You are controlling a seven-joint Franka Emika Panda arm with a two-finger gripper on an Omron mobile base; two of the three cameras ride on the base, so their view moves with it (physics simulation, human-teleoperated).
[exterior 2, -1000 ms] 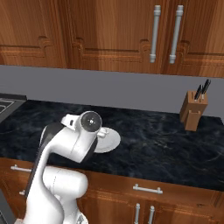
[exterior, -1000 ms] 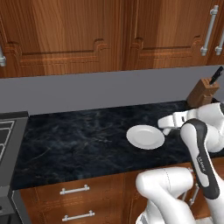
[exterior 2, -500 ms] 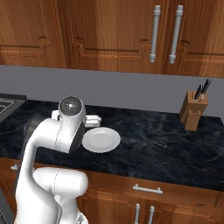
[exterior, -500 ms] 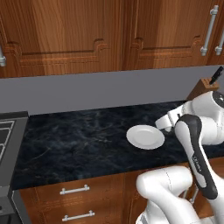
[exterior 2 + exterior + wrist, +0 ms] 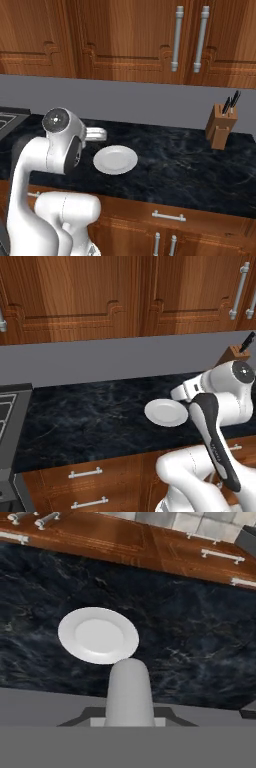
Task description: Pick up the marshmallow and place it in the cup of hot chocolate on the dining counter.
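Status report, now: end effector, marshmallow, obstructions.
End effector state: cannot tell. Marshmallow, cup: no sighting. White plate on black counter. Knife block at far right.

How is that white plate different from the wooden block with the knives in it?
The plate is white, round and lies flat and low on the counter; the knife block is brown wood, boxy and stands tall. The plate is bare, while the knife block holds dark-handled knives that stick out of its top. The plate lies right by the robot's arm; the knife block stands off to the right, near the grey wall. Both rest on the same black marbled counter.
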